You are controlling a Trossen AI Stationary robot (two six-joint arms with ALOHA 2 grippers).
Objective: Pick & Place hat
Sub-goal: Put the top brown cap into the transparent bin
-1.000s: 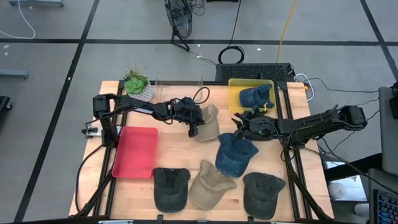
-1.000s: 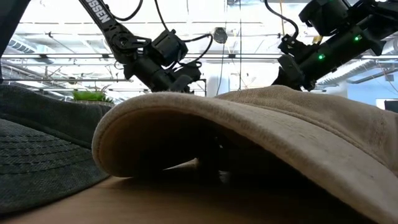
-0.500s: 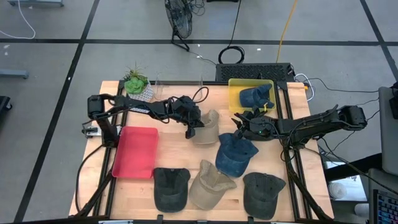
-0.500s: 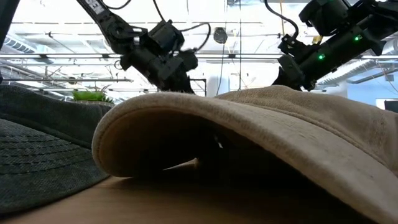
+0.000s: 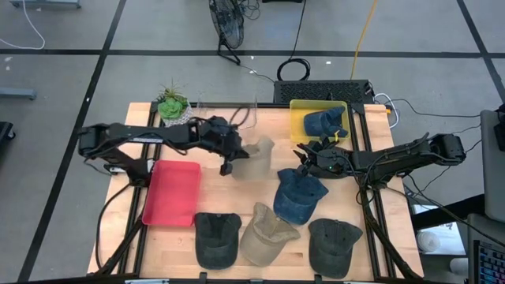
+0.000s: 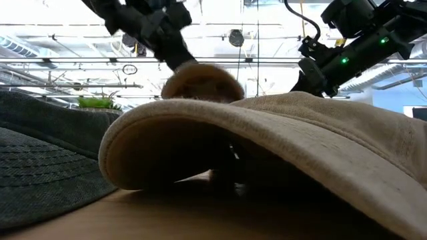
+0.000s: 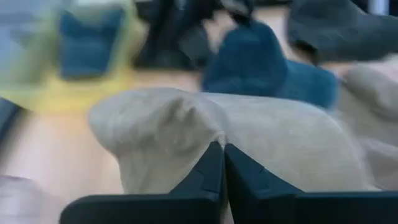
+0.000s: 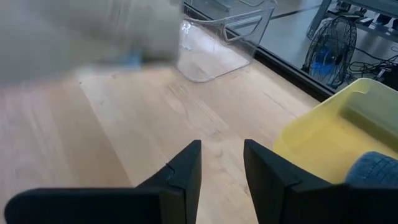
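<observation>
My left gripper (image 5: 227, 161) is shut on a tan hat (image 5: 254, 152), which shows in mid-air in the low view (image 6: 203, 81) and fills the left wrist view (image 7: 249, 140). The red tray (image 5: 172, 192) lies just left of it. My right gripper (image 5: 308, 163) is open and hovers at the far end of a blue hat (image 5: 298, 195) that lies flat on the table. Its fingers (image 8: 221, 163) show only bare wood between them. Another blue hat (image 5: 323, 122) sits in the yellow bin (image 5: 300, 118). My left gripper pinches the tan hat's cloth at its left-hand edge (image 7: 217, 138) between the two shut fingers, and the cloth puckers into a crease there. The fingers come from the table's left, slanting down. The hat is lifted clear and reaches out beyond the fingertips.
Three more hats lie along the near edge: dark (image 5: 217, 238), tan (image 5: 268, 233), dark grey (image 5: 333, 246). The near tan one (image 6: 267, 147) blocks most of the low view. A potted plant (image 5: 172, 104) and a clear container (image 5: 229, 110) stand at the far edge.
My left gripper has risen and swung toward the table's left, and its arm has turned at the base. The tan hat, held throughout, has come up off the table and moved left with it. My right arm has kept still.
</observation>
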